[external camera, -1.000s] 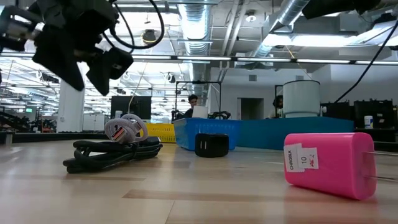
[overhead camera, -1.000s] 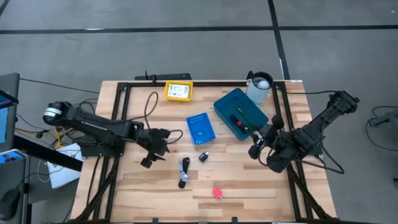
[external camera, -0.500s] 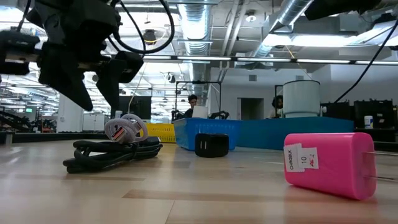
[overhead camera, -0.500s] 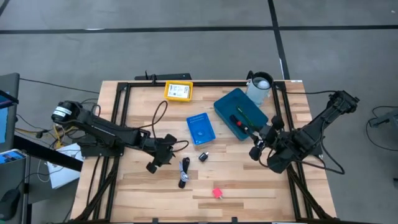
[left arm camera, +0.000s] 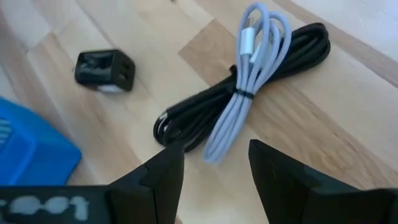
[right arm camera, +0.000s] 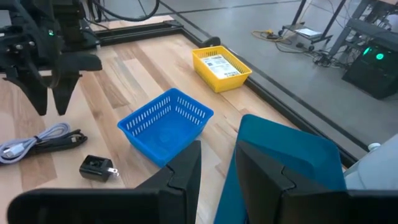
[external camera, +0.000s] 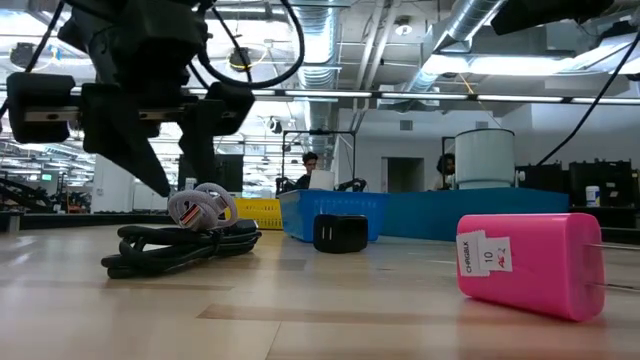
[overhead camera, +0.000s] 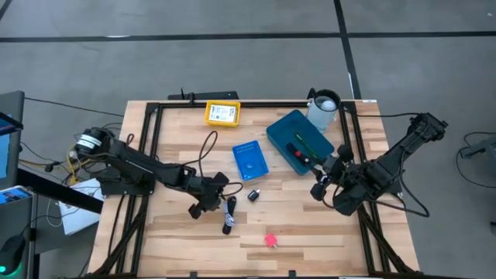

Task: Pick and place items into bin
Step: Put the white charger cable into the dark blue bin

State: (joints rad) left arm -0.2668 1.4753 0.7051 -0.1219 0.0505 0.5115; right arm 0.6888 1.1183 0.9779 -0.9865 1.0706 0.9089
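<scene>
1. The left gripper point(overhead camera: 203, 208) hangs just above the coiled black and grey cable bundle point(left arm camera: 249, 93), jaws parted and empty, probably lined up to take it.
2. The small black charger cube point(overhead camera: 253, 195) and the pink block point(overhead camera: 270, 240) lie loose on the wooden table point(overhead camera: 310, 225).
3. The blue mesh basket point(overhead camera: 249, 160) is near.
4. The right gripper point(overhead camera: 319, 184) waits beside the teal bin point(overhead camera: 288, 128), jaws narrow, empty.

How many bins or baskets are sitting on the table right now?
3. A yellow basket at the table's far edge, a small blue basket mid-table, and a larger teal bin to the blue one's right, in front of the right gripper. None appears hidden.
</scene>
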